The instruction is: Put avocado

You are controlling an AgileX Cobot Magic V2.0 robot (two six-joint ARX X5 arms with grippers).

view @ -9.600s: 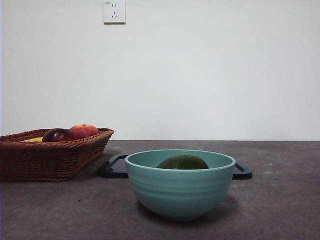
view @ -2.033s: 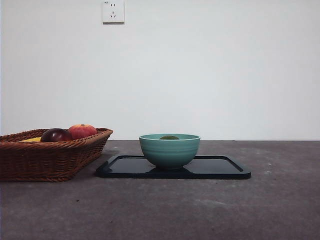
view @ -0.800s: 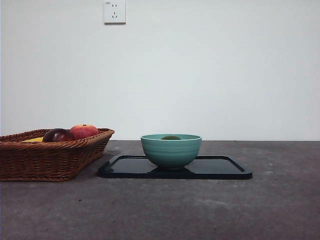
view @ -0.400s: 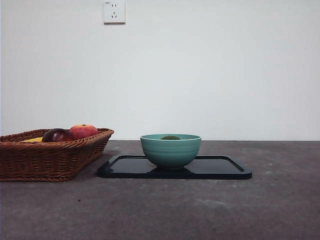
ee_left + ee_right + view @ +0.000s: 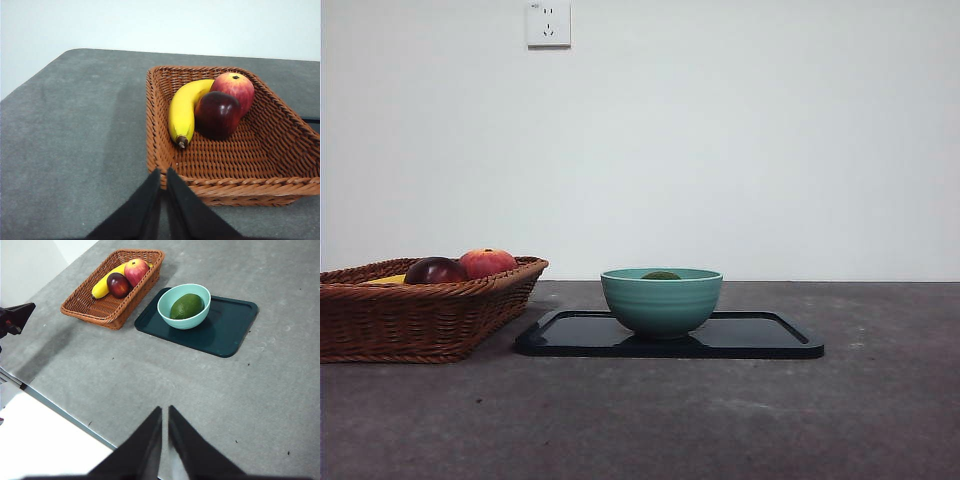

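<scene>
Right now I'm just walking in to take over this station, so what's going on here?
Nothing is being handled. The avocado lies in the teal bowl, which stands on the dark tray. The left hand hangs shut near the wicker basket; the right hand is shut, high above the table.

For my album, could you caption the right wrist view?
Avocado in bowl on tray, fruit basket beside, right gripper shut above table.

Green avocado, teal bowl
</scene>
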